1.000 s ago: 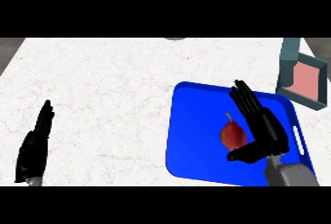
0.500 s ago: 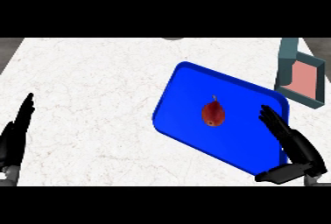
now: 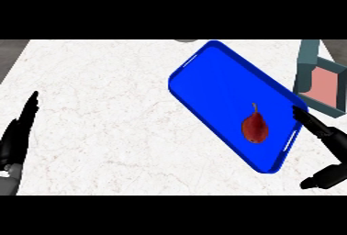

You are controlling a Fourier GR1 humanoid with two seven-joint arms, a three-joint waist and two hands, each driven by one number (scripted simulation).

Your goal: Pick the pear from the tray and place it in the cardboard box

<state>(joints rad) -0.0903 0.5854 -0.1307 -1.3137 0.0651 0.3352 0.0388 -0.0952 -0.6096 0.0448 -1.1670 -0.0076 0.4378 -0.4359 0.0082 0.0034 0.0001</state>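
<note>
Pear [image 3: 254,127], small, dark red, lies inside the blue rectangular tray [image 3: 217,78] near its right rim. Just outside that rim the black right hand [image 3: 322,133] is released, fingers [image 3: 306,118] straight, likely poised to grasp. Grey-walled cardboard box [image 3: 308,69] stands beyond the tray's right corner for the drop.

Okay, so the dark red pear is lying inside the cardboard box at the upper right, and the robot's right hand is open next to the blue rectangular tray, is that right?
Not quite. The dark red pear lies on the blue rectangular tray, not inside the cardboard box; the head view shows it. The rest holds: the right hand is open next to the tray.
</note>
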